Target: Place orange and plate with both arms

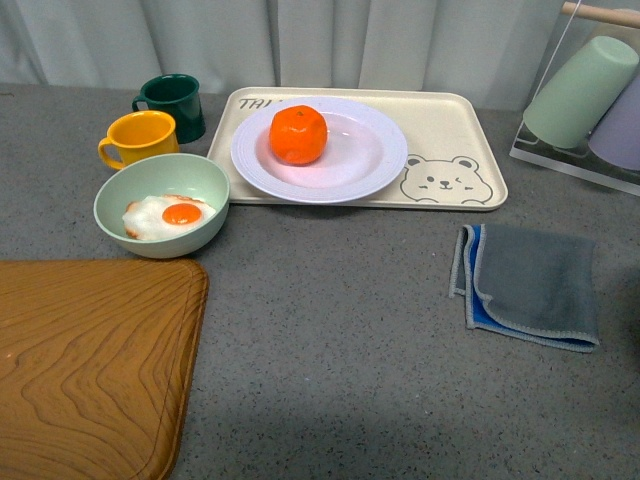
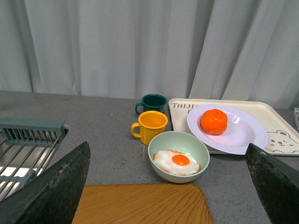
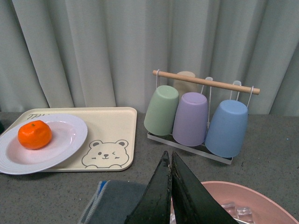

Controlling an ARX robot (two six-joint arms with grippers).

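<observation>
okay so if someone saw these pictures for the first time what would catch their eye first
Probably the bright orange, sitting on the white plate that rests on the cream bear tray. Next, the fried egg in the pale green bowl, with the yellow mug just behind that bowl.

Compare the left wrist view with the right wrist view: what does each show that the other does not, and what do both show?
Left wrist only: green bowl with fried egg, yellow mug, dark green mug, wooden board, wire rack.
Right wrist only: hanging cups, pink bowl, grey cloth.
Both: orange on plate on bear tray.
</observation>
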